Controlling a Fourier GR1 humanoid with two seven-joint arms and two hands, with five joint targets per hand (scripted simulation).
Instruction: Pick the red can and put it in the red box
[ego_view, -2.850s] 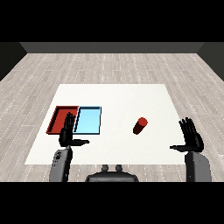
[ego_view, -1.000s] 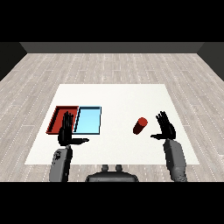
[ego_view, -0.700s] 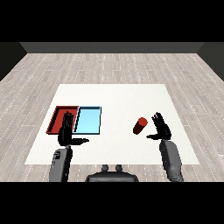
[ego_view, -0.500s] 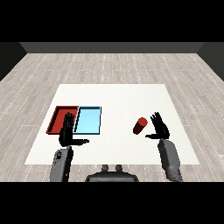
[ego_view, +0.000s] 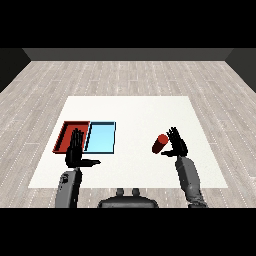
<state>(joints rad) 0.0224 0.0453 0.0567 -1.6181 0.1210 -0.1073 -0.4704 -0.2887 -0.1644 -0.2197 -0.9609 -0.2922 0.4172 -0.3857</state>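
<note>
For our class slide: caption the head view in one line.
Right hand, open, beside the red can; red tray far left.

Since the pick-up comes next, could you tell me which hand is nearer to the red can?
Right. The right hand is open just right of the red can, while the left hand hangs far left, by the red tray.

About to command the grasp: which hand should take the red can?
Right. The right hand is open right beside the red can; the left hand hovers far off by the red tray.
</note>
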